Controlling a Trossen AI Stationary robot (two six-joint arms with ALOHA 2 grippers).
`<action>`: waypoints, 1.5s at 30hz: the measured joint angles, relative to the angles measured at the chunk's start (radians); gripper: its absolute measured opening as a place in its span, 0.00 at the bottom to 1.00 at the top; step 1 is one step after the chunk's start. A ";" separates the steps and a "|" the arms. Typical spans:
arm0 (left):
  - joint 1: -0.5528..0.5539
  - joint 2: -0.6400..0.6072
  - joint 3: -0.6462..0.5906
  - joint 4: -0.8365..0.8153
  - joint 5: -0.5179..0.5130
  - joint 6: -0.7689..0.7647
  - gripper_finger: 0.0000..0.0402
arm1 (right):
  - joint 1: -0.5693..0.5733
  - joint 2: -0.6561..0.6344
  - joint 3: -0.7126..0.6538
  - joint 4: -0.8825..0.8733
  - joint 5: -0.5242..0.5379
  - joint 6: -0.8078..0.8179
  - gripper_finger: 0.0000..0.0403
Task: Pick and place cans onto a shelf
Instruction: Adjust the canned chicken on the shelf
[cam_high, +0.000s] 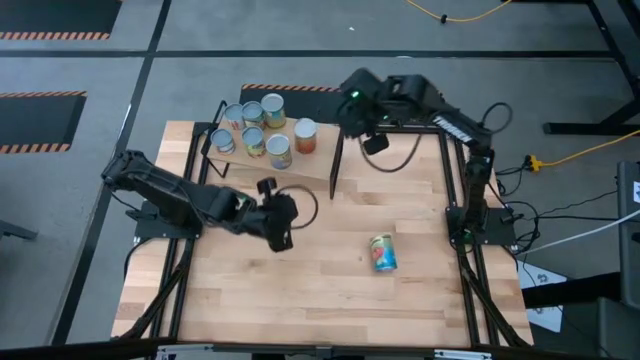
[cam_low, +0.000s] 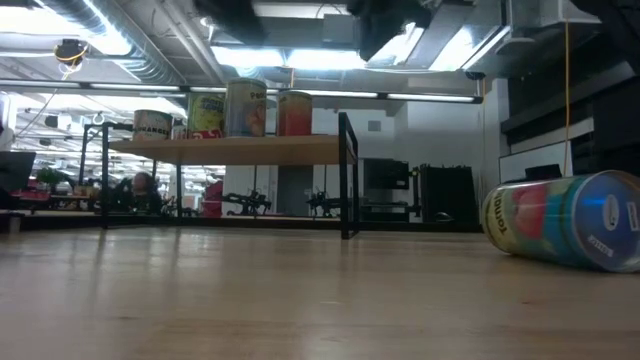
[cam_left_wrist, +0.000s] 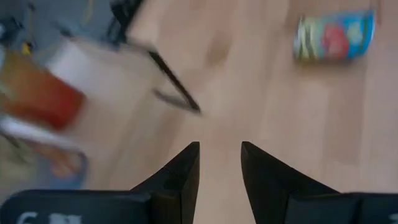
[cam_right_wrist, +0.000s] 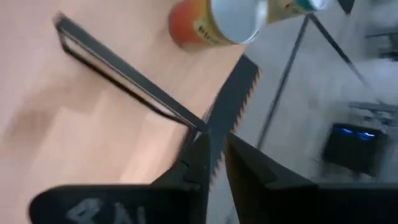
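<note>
The left gripper (cam_high: 277, 238) is seen over the middle of the table (cam_high: 300, 290), its fingers (cam_left_wrist: 184, 171) narrowly parted and empty. Seven cans (cam_high: 262, 124) are placed upright on the shelf (cam_high: 305, 165). One can (cam_high: 382, 252) is lying on the table. The right gripper (cam_high: 374, 142) is held beside the shelf's far right corner, fingers (cam_right_wrist: 200, 163) nearly closed, empty.

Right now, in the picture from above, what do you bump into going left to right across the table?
Shelf with its standing cans → left gripper → right gripper → can lying on its side.
</note>
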 joint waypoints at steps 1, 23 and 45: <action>0.018 -0.002 0.031 0.001 -0.001 0.033 0.28 | -0.013 -0.014 0.000 0.000 -0.041 0.022 0.13; 0.859 -0.002 0.499 -0.044 0.242 0.512 0.28 | -0.221 -0.081 -0.075 0.038 -0.524 0.045 0.13; 1.338 0.301 0.488 -0.043 0.613 0.499 0.28 | -0.213 -0.080 -0.173 0.076 -0.549 0.048 0.13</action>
